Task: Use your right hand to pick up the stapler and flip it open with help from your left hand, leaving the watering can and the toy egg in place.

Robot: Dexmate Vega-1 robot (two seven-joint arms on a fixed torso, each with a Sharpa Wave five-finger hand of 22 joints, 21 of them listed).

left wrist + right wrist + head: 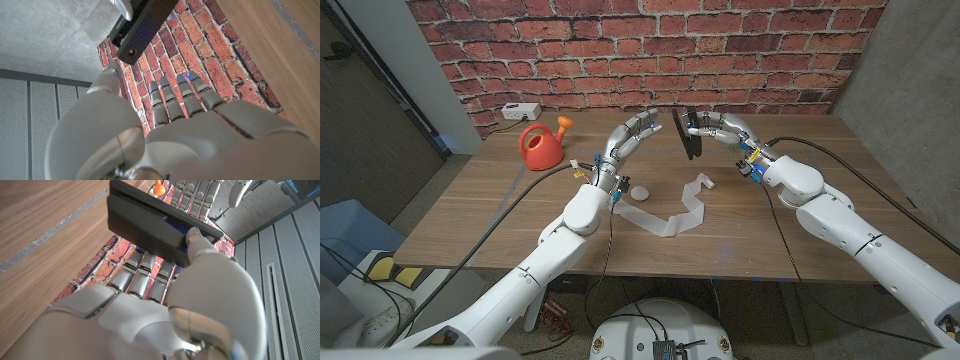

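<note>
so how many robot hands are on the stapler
1. The right hand grips the stapler above the table's far side. The left hand is raised just beside it; contact can't be told.

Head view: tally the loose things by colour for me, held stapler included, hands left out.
Black: 1, the stapler, held in the right hand.
Orange-red: 1, the watering can.
White: 3, the toy egg, the paper strip, the power strip.
Total: 5.

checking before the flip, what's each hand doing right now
Left hand: open, fingers spread beside the stapler, holding nothing.
Right hand: holding the stapler up off the table.
</note>
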